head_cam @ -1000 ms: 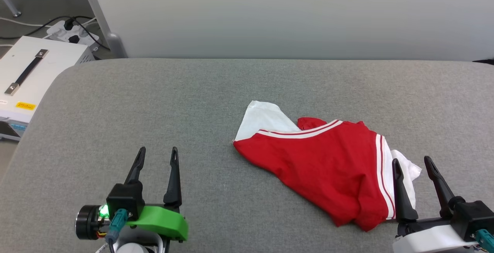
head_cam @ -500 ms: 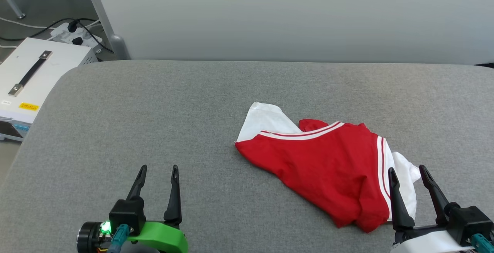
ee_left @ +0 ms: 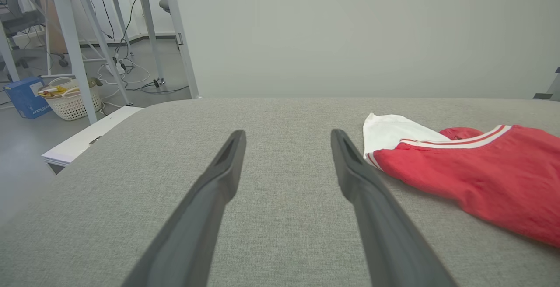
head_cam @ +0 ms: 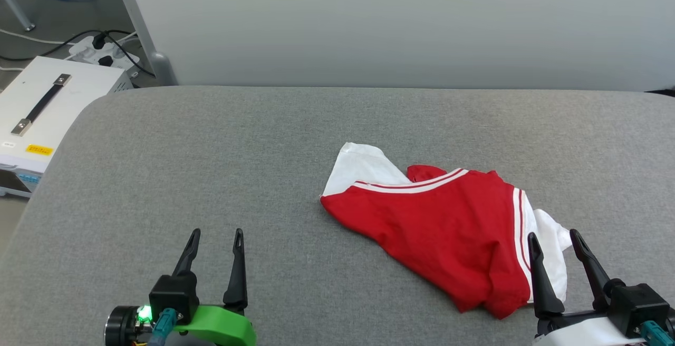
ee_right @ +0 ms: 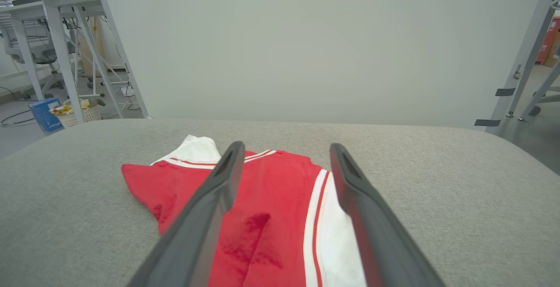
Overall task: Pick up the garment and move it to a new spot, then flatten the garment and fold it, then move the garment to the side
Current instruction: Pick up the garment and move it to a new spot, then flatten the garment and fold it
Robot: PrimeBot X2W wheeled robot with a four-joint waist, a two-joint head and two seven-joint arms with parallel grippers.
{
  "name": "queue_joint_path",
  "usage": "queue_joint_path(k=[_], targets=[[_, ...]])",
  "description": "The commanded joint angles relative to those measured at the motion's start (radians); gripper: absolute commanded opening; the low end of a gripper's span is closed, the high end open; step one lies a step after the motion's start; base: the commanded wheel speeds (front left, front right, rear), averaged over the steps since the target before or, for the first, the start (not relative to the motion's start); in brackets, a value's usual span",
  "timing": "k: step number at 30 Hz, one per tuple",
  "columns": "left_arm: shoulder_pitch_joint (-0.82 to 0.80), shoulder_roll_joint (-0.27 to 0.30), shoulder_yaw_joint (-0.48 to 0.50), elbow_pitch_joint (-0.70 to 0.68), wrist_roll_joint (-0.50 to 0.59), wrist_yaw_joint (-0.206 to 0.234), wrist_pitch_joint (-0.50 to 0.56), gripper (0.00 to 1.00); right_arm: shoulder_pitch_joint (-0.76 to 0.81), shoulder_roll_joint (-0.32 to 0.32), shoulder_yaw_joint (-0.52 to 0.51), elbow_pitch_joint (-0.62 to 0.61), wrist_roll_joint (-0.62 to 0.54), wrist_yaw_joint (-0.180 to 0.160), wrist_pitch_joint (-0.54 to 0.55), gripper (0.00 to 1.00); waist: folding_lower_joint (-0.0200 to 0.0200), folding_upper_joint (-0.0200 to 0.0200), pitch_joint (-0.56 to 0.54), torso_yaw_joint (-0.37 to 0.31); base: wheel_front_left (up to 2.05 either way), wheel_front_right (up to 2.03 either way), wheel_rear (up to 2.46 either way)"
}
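The garment (head_cam: pixel 448 235) lies crumpled on the grey padded table (head_cam: pixel 211 151), right of centre: red cloth with white sleeves and red-and-white striped trim. No lettering shows. My right gripper (head_cam: pixel 552 235) hovers open at the garment's near right end, above a white sleeve, with nothing between its fingers. The right wrist view has the garment (ee_right: pixel 271 208) spread directly beneath the open gripper (ee_right: pixel 284 147). My left gripper (head_cam: pixel 216 232) stands open at the lower left, well apart from the cloth. Through the left wrist view the garment (ee_left: pixel 472 169) lies right of the open gripper (ee_left: pixel 286 134).
A white case with a black handle (head_cam: pixel 47 103) sits on the floor beyond the table's left edge, near a power strip and cables (head_cam: pixel 100 45). A pale wall panel (head_cam: pixel 395 19) backs the table. Desk legs and a basket (ee_left: pixel 70 99) stand farther left.
The head camera has tilted, shifting the whole picture slightly down. Both grippers sit lower in the view, drawn back toward me. The garment lies unchanged.
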Motion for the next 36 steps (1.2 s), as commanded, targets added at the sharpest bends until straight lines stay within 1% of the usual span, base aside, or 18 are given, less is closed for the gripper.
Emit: queue_joint_path(k=[1, 5, 8, 11, 14, 16, 19, 21, 24, 26, 29, 31, 34, 35, 36], targets=[[0.021, -0.006, 0.006, 0.003, 0.013, -0.008, -0.005, 1.0, 0.01, -0.001, -0.002, 0.002, 0.004, -0.001, -0.005, 1.0, 0.0, 0.0, 0.001, -0.002, 0.0, 0.0, 0.0], [0.021, -0.01, 0.014, 0.002, 0.018, -0.012, -0.005, 1.0, -0.021, -0.001, -0.014, -0.01, -0.008, -0.001, -0.005, 1.0, 0.0, 0.0, 0.006, -0.007, 0.0, 0.0, 0.0], [0.015, -0.013, 0.018, 0.0, 0.022, -0.015, -0.005, 1.0, -0.068, -0.003, -0.045, -0.033, -0.024, -0.001, -0.005, 1.0, 0.0, 0.0, 0.018, -0.011, 0.0, 0.0, 0.0], [0.003, -0.015, 0.022, -0.005, 0.027, -0.015, -0.005, 1.0, -0.131, -0.039, -0.078, -0.06, -0.053, -0.001, -0.005, 1.0, 0.0, 0.0, 0.039, -0.016, 0.0, 0.0, 0.0], [-0.014, -0.017, 0.025, -0.009, 0.031, -0.019, -0.005, 1.0, -0.217, -0.106, -0.099, -0.081, -0.066, -0.001, -0.005, 1.0, 0.0, 0.0, 0.063, -0.024, 0.0, 0.0, 0.0], [-0.024, -0.018, 0.027, -0.011, 0.034, -0.02, -0.005, 1.0, -0.277, -0.152, -0.113, -0.086, -0.045, -0.001, -0.005, 1.0, 0.0, 0.0, 0.079, -0.029, 0.0, 0.0, 0.0], [-0.039, -0.019, 0.031, -0.015, 0.038, -0.02, -0.005, 1.0, -0.359, -0.239, -0.109, -0.065, 0.0, -0.001, -0.005, 1.0, 0.0, 0.0, 0.102, -0.035, 0.0, 0.0, 0.0], [-0.047, -0.019, 0.033, -0.017, 0.04, -0.02, -0.005, 1.0, -0.409, -0.3, -0.089, -0.027, 0.057, -0.001, -0.005, 1.0, 0.0, 0.0, 0.117, -0.039, 0.0, 0.0, 0.0], [-0.058, -0.02, 0.039, -0.022, 0.043, -0.019, -0.005, 1.0, -0.476, -0.424, -0.007, 0.064, 0.148, -0.001, 0.006, 1.0, 0.0, 0.0, 0.137, -0.046, 0.0, 0.0, 0.0], [-0.064, -0.021, 0.041, -0.026, 0.044, -0.019, -0.005, 1.0, -0.524, -0.506, 0.063, 0.111, 0.22, -0.001, 0.061, 1.0, 0.0, 0.0, 0.15, -0.049, 0.0, 0.0, 0.0], [-0.075, -0.022, 0.044, -0.031, 0.046, -0.019, -0.005, 1.0, -0.586, -0.624, 0.193, 0.147, 0.357, -0.001, 0.213, 1.0, 0.0, 0.0, 0.169, -0.051, 0.0, 0.0, 0.0], [-0.084, -0.022, 0.045, -0.035, 0.048, -0.019, -0.005, 1.0, -0.618, -0.698, 0.279, 0.144, 0.448, -0.001, 0.318, 1.0, 0.0, 0.0, 0.185, -0.05, 0.0, 0.0, 0.0], [-0.099, -0.023, 0.046, -0.04, 0.049, -0.018, -0.005, 1.0, -0.649, -0.787, 0.384, 0.137, 0.574, -0.001, 0.472, 1.0, 0.0, 0.0, 0.209, -0.048, 0.0, 0.0, 0.0], [-0.106, -0.023, 0.045, -0.042, 0.049, -0.018, -0.005, 1.0, -0.659, -0.819, 0.426, 0.133, 0.626, -0.001, 0.544, 1.0, 0.0, 0.0, 0.22, -0.045, 0.0, 0.0, 0.0], [-0.11, -0.023, 0.045, -0.043, 0.049, -0.017, -0.005, 1.0, -0.665, -0.835, 0.449, 0.131, 0.66, -0.001, 0.589, 1.0, 0.0, 0.0, 0.226, -0.044, 0.0, 0.0, 0.0]])
